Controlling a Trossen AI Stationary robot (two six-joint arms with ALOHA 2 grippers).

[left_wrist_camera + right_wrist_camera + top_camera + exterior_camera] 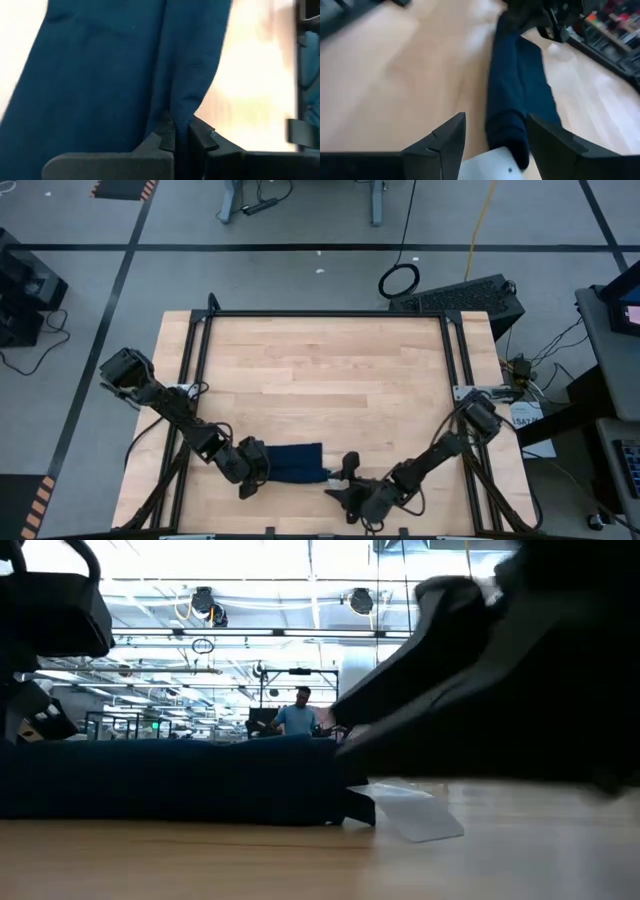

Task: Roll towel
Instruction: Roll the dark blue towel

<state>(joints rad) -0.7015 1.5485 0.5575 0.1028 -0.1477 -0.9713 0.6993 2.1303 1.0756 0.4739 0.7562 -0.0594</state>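
Note:
The dark navy towel [297, 462] lies bunched into a narrow band on the wooden table, close to its near edge. A small white tag [410, 810] sticks out of its right end and rests on the wood. My left gripper [260, 468] is at the towel's left end, shut on the cloth. My right gripper [342, 476] stands open at the right end. In the right wrist view that end [507, 132] and the tag [487, 167] lie between its two spread fingers; whether the fingers touch the cloth does not show. My left gripper pinches a raised fold of the towel [176, 117] at its left end between its two fingers [160, 142], slanting down from the table's left. The cloth runs away from the fingers in long creases, and the rest of the towel lies on the table.
Black frame rails [325, 314] run along the table's far edge and both sides. Bare wood [320, 380] fills the middle and far part of the table. In the low view a person [298, 715] stands far off in the room behind.

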